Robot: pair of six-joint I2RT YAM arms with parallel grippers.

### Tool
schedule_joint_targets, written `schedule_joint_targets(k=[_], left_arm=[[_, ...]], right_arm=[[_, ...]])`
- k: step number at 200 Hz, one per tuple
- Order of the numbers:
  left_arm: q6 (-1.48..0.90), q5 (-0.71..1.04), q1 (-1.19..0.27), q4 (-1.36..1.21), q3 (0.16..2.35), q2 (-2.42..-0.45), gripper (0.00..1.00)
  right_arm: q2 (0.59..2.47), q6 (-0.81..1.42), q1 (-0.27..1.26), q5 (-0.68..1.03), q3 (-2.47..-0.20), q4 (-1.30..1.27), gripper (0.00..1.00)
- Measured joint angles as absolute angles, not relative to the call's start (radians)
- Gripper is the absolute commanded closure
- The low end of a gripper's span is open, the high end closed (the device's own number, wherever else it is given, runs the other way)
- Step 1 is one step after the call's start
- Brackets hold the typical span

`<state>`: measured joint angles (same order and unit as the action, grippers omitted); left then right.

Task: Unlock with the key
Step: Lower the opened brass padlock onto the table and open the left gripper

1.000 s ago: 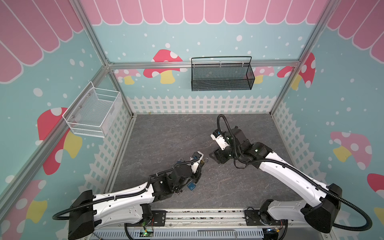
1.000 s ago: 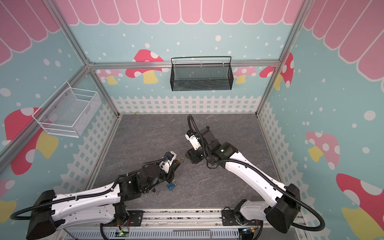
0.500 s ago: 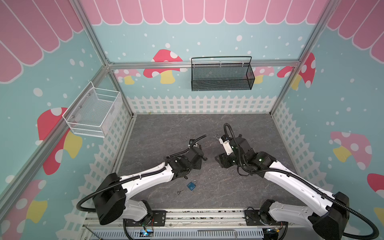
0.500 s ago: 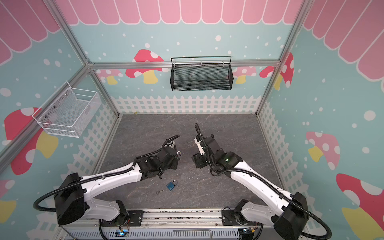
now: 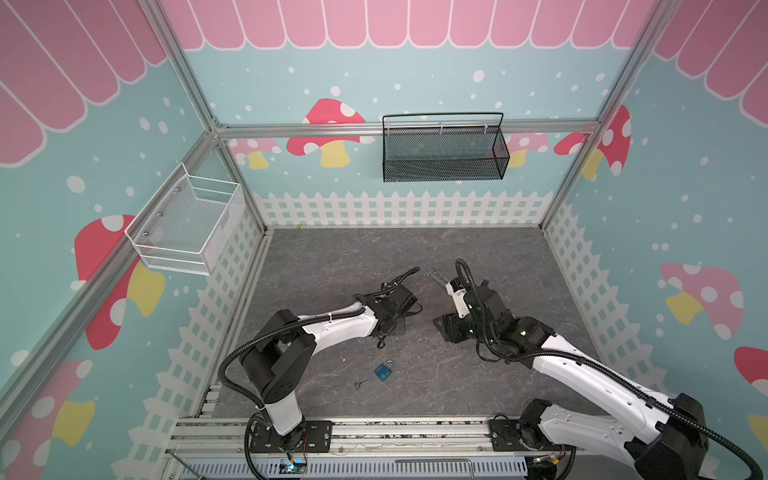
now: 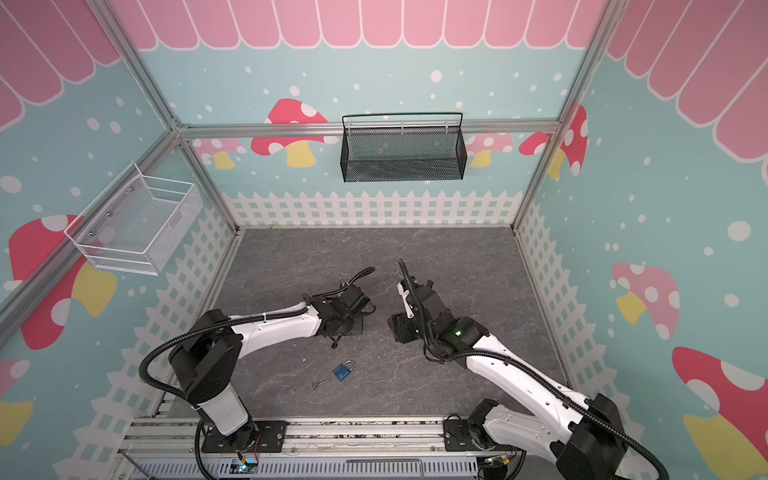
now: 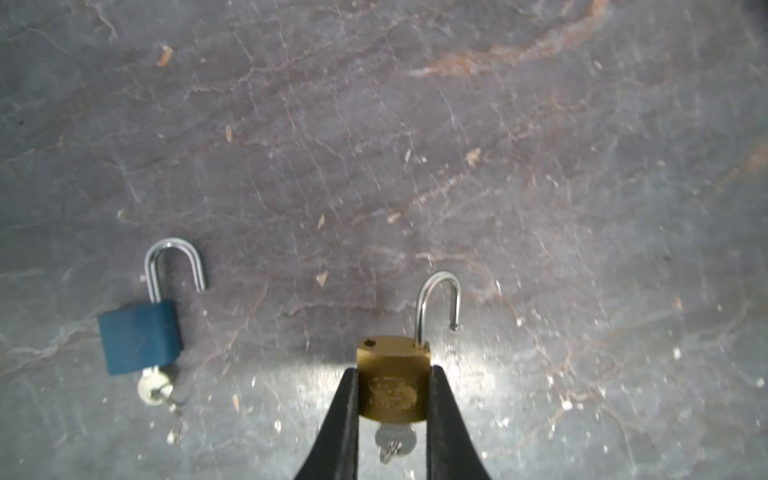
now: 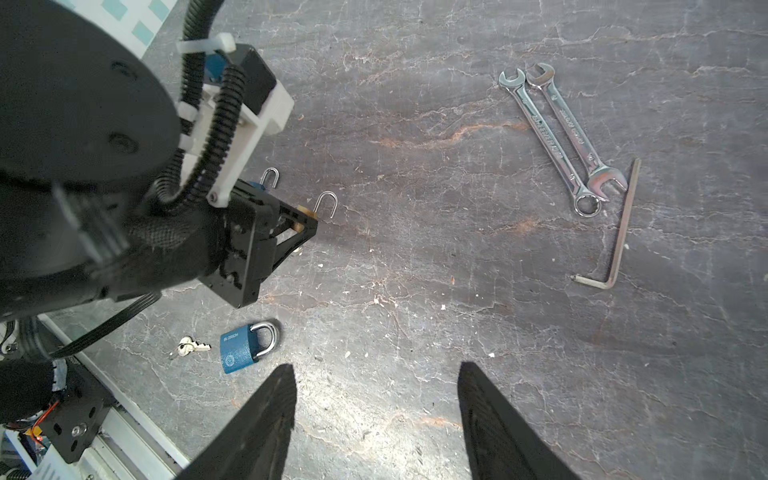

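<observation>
Your left gripper (image 7: 394, 370) is closed down narrow on the brass padlock (image 7: 392, 376), with one black finger against each side edge of the body. The body sits right between the fingertips. The shackle (image 7: 438, 299) sticks out past them and stands sprung open, its free end clear of the body. The key (image 7: 395, 441) is seated in the base, further back between the fingers. You cannot tell from these views whether the lock rests on the table (image 7: 498, 124) or hangs just above it.

Near it on the table lies an open blue padlock (image 7: 139, 336) with its own key in the base. The gripper is not touching it.

Your right gripper (image 8: 376, 368) stands partly open with nothing between its fingers, over bare table. It faces the left gripper and is apart from the brass padlock.

In both top views a closed blue padlock (image 5: 384, 371) lies toward the front rail. It sits in front of both grippers, with a loose key (image 5: 360, 384) just beside it. Two wrenches (image 8: 552, 137) and a hex key (image 8: 615, 232) lie further back on the right.

Against one second ago:
- The closed blue padlock and loose key are in the same spot.
- The right gripper has drawn back from the left one, so the gap between them is wider.
- The left arm's elbow has folded up and in toward its base, while its gripper sits over nearly the same patch of table.
</observation>
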<state>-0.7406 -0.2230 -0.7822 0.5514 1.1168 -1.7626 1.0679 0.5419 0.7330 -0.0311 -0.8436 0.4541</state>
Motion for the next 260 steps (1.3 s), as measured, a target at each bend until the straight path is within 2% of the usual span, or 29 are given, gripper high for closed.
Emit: schedule_joint_targets(k=[72,99,134,180,229,260], left_arm=[[-0.756,-0.223,-0.761,0.584,1.207,-1.872,1.00],[-0.756,-0.223,-0.760,0.605,1.211,-1.892,0.93],[-0.758,-0.219,-0.760,0.614,1.212,-1.895,0.73],[-0.762,-0.216,-0.760,0.618,1.212,-1.895,0.60],[-0.764,-0.216,-0.759,0.638,1.211,-1.845,0.55],[-0.774,-0.217,-0.756,0.638,1.179,-1.697,0.54]], right_arm=[[1.067,0.547,0.722,-0.039,-0.844,0.437,0.35],[1.067,0.547,0.720,-0.038,-0.841,0.431,0.35],[1.067,0.548,0.720,-0.037,-0.839,0.416,0.35],[1.067,0.548,0.720,-0.033,-0.839,0.411,0.35],[1.067,0.546,0.720,-0.014,-0.848,0.420,0.35],[1.076,0.544,0.720,0.035,-0.875,0.431,0.36]])
